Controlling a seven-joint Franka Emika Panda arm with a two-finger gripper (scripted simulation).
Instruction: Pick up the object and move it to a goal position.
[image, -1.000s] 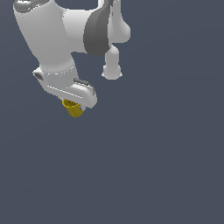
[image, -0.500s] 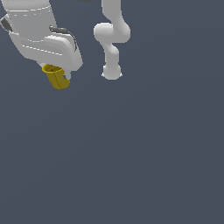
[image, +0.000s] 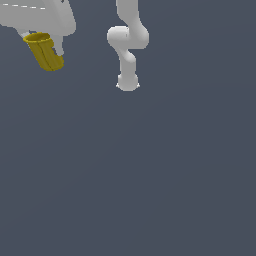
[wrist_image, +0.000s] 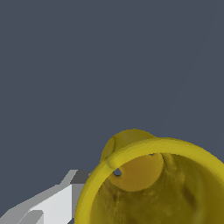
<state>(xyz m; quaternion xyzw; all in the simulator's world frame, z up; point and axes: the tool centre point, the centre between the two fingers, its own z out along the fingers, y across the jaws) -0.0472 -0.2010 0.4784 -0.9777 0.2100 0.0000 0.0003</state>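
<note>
My wrist camera looked straight into the cup (wrist_image: 151, 183): rim close, hollow inside, round bottom beyond. One finger (wrist_image: 52, 203) lay against its outer wall. My gripper (image: 47, 42) was clamped on the cup, which hung tilted, high at the exterior view's upper left, above the bare grey floor (image: 150, 175). Farther back stood my arm's base (image: 127, 82).

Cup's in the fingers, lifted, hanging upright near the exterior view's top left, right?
Not upright. The exterior view shows the cup tilted, rim up toward the gripper, base angled down toward the view's right. The rest holds: it is lifted, gripped, at the top left.
</note>
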